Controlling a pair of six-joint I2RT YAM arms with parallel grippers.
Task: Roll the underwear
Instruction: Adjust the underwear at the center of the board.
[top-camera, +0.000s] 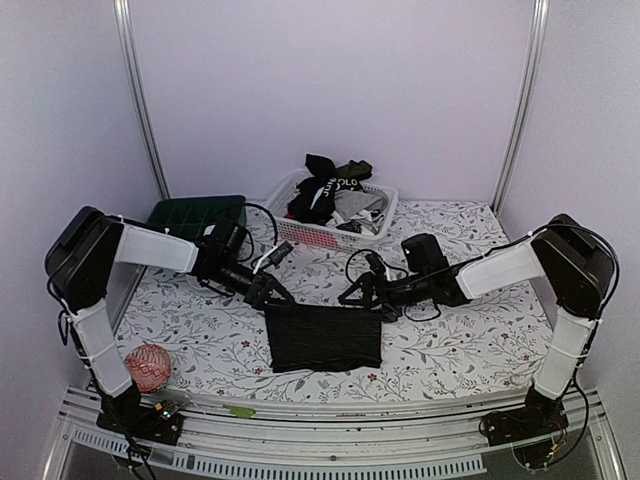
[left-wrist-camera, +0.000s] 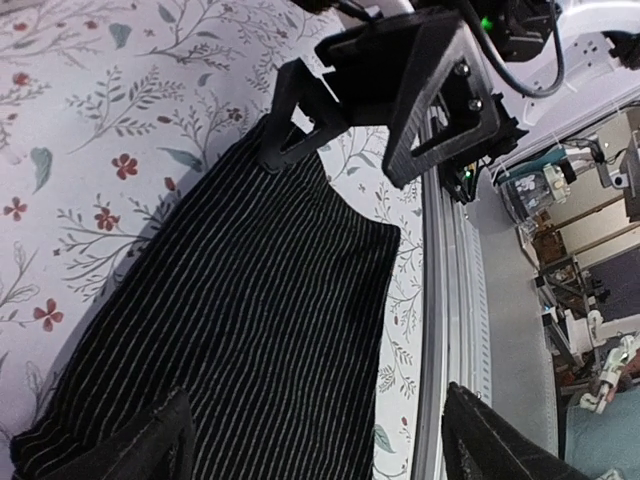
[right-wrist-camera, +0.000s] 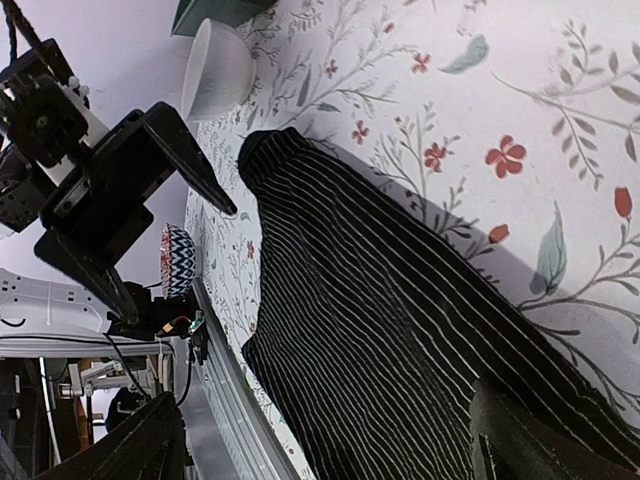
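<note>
Several black, white and grey garments are lying heaped in the white lattice basket at the back of the worktop, a dark green tray sitting beside it. One black pinstriped underwear is lying flat near the front edge, apart from the basket. At its far corners the left gripper and right gripper are hovering, jaws spread wide, gripping nothing.

One piece of underwear lies flat on the table at near centre, with the left gripper at its far left corner, the right gripper at its far right corner, a basket holding more garments behind it, a tray far left and a ball near left.
</note>
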